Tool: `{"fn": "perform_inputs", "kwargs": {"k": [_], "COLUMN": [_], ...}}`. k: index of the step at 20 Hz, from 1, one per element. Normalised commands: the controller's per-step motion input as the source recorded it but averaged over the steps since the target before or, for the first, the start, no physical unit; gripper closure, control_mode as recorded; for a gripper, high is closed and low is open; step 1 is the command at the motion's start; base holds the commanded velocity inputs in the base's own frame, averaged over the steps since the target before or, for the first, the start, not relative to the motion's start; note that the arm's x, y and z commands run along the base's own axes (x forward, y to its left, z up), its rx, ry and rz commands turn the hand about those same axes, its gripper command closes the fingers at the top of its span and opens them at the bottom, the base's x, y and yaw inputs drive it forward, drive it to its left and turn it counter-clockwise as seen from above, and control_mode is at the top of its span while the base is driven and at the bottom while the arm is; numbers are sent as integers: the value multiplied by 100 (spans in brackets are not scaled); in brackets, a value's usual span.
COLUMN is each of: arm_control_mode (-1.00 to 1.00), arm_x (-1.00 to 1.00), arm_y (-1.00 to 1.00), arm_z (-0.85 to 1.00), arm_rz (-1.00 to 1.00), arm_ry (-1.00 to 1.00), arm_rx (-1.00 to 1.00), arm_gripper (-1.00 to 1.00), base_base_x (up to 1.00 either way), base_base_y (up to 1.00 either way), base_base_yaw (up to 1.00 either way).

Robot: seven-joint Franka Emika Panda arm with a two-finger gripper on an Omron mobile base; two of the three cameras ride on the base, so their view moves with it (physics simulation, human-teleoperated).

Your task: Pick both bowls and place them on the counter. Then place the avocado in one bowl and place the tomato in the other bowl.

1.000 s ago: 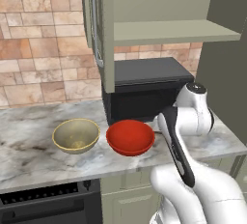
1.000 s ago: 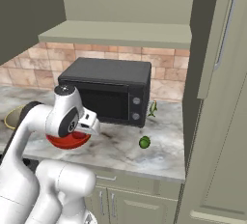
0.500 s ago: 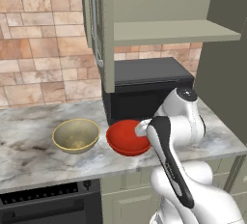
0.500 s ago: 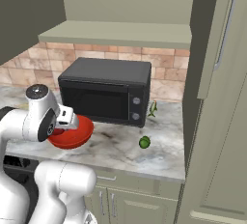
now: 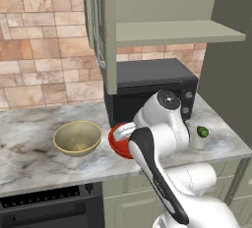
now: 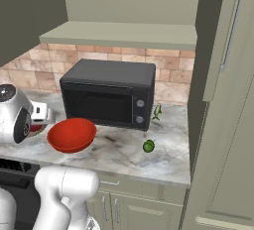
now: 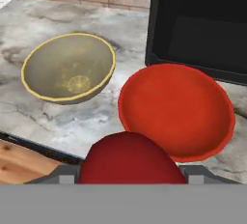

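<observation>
Gripper [image 7: 129, 182]: hand view has the tomato [image 7: 129, 162] between the tips, jaws closed on it, above counter [image 7: 96, 117] edge.
Red bowl [image 7: 176, 109]: on counter by microwave [image 6: 110, 92], empty.
Tan bowl [image 5: 78, 138]: left of red, apart.
Avocado [image 6: 148, 146]: right base view, on counter near the tall cabinet [image 6: 225, 100].

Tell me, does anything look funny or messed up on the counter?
Nothing looks spilled or broken. The red bowl and the tan bowl sit upright and empty on the counter. The avocado lies loose by the microwave, and the hand holds the tomato.
</observation>
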Motion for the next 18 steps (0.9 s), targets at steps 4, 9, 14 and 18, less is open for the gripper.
{"fn": "perform_inputs", "kwargs": {"k": [4,9,14,18], "arm_control_mode": [-100,-100,-100,-100], "arm_x": [-10,-1,7,0], "arm_y": [74,55,56,44], "arm_z": [0,6,26,4], "arm_rz": [0,1,0,1], "arm_ry": [-36,-17,5,13], "arm_rx": [0,2,2,3], "arm_gripper": [100,100,100,100], "base_base_x": [0,0,0,0], "base_base_y": [0,0,0,0], "base_base_yaw": [0,0,0,0]}}
